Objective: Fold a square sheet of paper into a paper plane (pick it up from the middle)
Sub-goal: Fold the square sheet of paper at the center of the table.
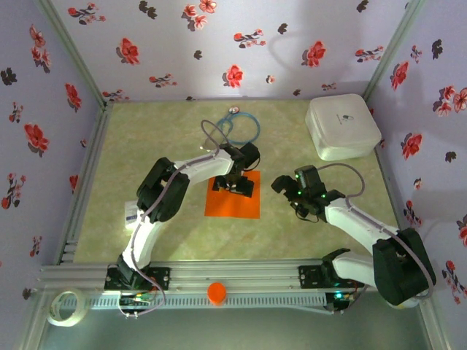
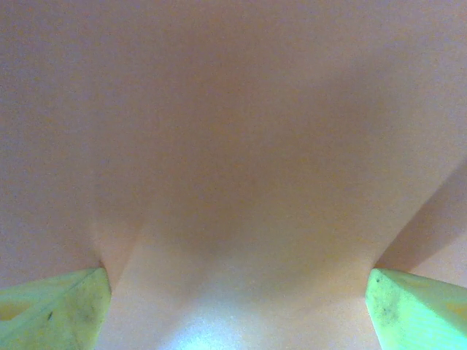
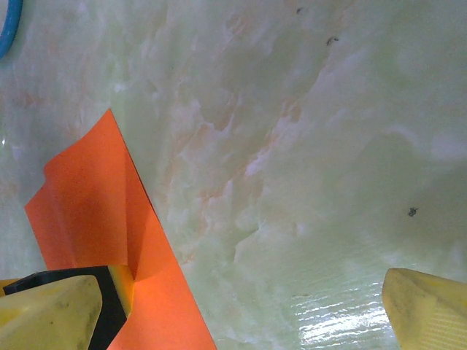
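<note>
The square sheet of paper (image 1: 232, 204), bright orange, lies on the marbled table in the middle. My left gripper (image 1: 235, 186) points down onto its far half with the jaws spread wide. In the left wrist view the paper (image 2: 233, 146) spans the frame and my left gripper (image 2: 237, 281) is open, both green fingertips (image 2: 66, 306) pressed against the sheet, which dimples around them. My right gripper (image 1: 287, 195) hovers open just right of the sheet. In the right wrist view my right gripper (image 3: 244, 292) is open over bare table, and the paper's edge (image 3: 95, 211) rises in a buckle beside its left finger.
A white rounded box (image 1: 341, 125) stands at the back right. A blue cable loop (image 1: 241, 127) lies behind the sheet, its edge (image 3: 7, 29) also in the right wrist view. A small orange cap (image 1: 217, 292) and a tape roll (image 1: 64, 306) sit by the front rail. Flowered walls enclose the table.
</note>
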{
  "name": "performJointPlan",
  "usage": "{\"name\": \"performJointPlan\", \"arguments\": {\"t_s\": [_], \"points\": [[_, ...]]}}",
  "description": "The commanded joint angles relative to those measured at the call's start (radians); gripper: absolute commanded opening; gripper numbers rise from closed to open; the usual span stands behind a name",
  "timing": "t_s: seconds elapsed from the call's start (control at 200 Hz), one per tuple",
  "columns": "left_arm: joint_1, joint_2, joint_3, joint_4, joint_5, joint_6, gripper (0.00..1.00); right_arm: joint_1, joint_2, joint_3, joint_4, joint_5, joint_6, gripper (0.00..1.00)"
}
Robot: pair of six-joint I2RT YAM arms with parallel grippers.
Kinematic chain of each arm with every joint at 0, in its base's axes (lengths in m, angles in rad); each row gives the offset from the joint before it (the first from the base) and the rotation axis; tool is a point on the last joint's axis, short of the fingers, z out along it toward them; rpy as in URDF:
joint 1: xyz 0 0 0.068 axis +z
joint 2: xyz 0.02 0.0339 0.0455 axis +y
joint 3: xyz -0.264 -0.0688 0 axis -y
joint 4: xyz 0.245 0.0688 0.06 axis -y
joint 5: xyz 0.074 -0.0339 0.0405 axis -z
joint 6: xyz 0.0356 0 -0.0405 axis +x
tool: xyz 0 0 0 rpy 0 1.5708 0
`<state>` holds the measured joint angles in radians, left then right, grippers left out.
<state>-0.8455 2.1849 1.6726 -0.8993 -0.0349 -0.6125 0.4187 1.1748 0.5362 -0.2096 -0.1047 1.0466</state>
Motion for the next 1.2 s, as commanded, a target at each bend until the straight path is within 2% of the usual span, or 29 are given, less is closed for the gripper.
{"name": "performJointPlan", "arguments": {"t_s": [0.0, 0.26, 0.435, 0.525, 0.755, 0.88, 0.985, 1.08, 1.195], "points": [[-0.004, 0.033, -0.047, 0.029, 0.017, -0.018, 0.89, -0.003, -0.015, 0.018, -0.027, 0.002, -0.008, 0.99], [-0.004, -0.024, -0.087, 0.095, 0.025, -0.014, 0.8, -0.004, -0.034, 0.019, -0.043, 0.018, -0.003, 0.99], [-0.004, -0.066, -0.116, 0.132, 0.03, -0.012, 0.71, -0.004, -0.052, 0.034, -0.121, 0.115, 0.063, 0.99], [-0.005, -0.097, -0.135, 0.162, 0.033, -0.009, 0.63, -0.004, -0.058, 0.042, -0.148, 0.149, 0.088, 0.99], [-0.003, -0.209, -0.227, 0.296, 0.048, -0.005, 0.53, -0.003, -0.115, 0.015, -0.109, 0.189, 0.107, 0.99], [0.002, -0.265, -0.278, 0.385, 0.09, -0.013, 0.49, -0.003, -0.204, -0.059, 0.003, 0.21, 0.126, 0.99], [0.015, -0.326, -0.346, 0.491, 0.147, -0.042, 0.49, -0.004, -0.318, -0.161, 0.137, 0.247, 0.173, 0.92], [0.044, -0.391, -0.433, 0.635, 0.257, -0.094, 0.49, -0.004, -0.44, -0.251, 0.226, 0.299, 0.201, 0.88], [0.085, -0.455, -0.536, 0.828, 0.383, -0.183, 0.48, -0.006, -0.575, -0.285, 0.239, 0.293, 0.101, 0.89]]}}
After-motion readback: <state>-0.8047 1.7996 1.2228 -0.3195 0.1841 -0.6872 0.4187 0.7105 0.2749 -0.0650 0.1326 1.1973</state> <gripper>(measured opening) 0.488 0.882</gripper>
